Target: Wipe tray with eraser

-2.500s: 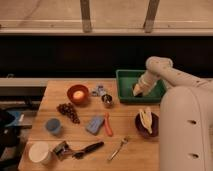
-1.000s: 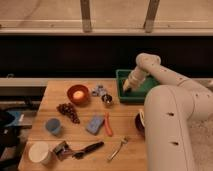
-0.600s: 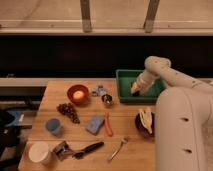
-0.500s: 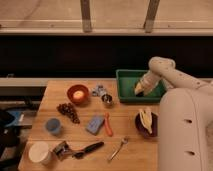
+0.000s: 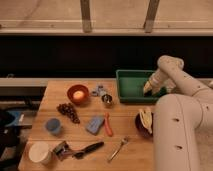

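Note:
The green tray (image 5: pixel 131 85) sits at the back right of the wooden table (image 5: pixel 60 137). My gripper (image 5: pixel 149 89) is down inside the tray at its right part, with the wrist just above it. My white arm (image 5: pixel 180 130) covers the tray's right end and the table's right edge. The dark brown eraser does not show; it is hidden at the gripper or out of view.
Left of the tray are a small metal cup (image 5: pixel 106 99), an orange bowl (image 5: pixel 78 94) and grapes (image 5: pixel 67 111). A blue-grey sponge (image 5: pixel 94 124), an orange utensil (image 5: pixel 107 125), a fork (image 5: pixel 118 149), a blue cup (image 5: pixel 52 126), a white cup (image 5: pixel 38 152) and a dark bowl with bananas (image 5: pixel 144 121) lie nearer.
My gripper went to the tray's left part a second ago and has since moved back to the right inside the tray. The table's other things have not moved.

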Tool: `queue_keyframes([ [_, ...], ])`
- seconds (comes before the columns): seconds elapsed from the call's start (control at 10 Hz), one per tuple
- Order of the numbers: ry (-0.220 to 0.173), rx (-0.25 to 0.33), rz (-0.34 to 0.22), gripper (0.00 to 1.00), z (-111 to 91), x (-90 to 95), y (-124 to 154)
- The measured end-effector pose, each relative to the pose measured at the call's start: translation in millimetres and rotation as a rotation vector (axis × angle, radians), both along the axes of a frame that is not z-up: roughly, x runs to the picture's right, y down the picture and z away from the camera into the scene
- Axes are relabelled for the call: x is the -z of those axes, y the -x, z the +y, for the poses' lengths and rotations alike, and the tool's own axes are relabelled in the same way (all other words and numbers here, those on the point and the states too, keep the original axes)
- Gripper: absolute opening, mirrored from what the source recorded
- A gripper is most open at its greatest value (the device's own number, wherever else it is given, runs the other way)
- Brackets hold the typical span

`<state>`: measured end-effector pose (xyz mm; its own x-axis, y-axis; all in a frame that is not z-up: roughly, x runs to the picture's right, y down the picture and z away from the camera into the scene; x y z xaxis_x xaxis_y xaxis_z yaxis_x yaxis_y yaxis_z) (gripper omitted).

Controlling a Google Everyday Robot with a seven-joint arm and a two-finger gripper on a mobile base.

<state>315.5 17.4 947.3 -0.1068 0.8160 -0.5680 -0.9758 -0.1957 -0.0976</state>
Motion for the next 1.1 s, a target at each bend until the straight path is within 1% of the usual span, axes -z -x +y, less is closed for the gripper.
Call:
queue_keyframes([
  [0.2, -0.002, 0.016, -0.031, 0.00, -9, -12.3, 22],
  [0.3, -0.001, 0.030, -0.057, 0.00, -15, -20.3, 42],
  [0.4, -0.003, 0.041, -0.076, 0.00, -20, -25.0, 57],
  [0.6, -0.012, 0.085, -0.147, 0.00, -32, -36.3, 100],
  [0.7, -0.016, 0.106, -0.176, 0.00, -35, -36.7, 113],
  [0.8, -0.016, 0.120, -0.193, 0.00, -36, -34.6, 123],
  [1.0, -0.010, 0.146, -0.197, 0.00, -33, -26.9, 130],
  [1.1, -0.003, 0.156, -0.193, 0.00, -30, -21.6, 128],
])
